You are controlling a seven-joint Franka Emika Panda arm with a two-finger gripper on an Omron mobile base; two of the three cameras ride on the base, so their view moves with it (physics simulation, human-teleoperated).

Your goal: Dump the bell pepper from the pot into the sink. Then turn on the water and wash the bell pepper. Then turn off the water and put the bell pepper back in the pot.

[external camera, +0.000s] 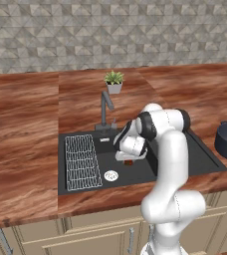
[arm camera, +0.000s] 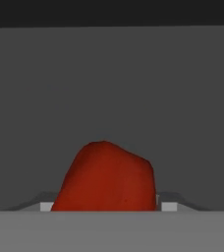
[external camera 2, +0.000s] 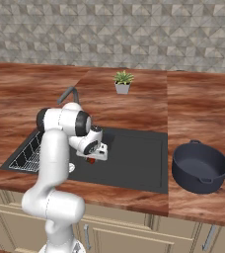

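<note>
Red bell pepper (arm camera: 106, 177) between tool (arm camera: 104, 205) tips

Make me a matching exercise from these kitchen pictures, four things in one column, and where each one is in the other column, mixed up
Things:
1. bell pepper
2. pot
3. potted plant
4. wire rack

Places:
A. on the wooden counter to the right of the sink, upright and empty
B. lying in the left part of the sink basin
C. on the sink floor, right under the end effector
D. on the counter behind the faucet, near the tiled wall

Pairs: 1-C, 2-A, 3-D, 4-B
</note>
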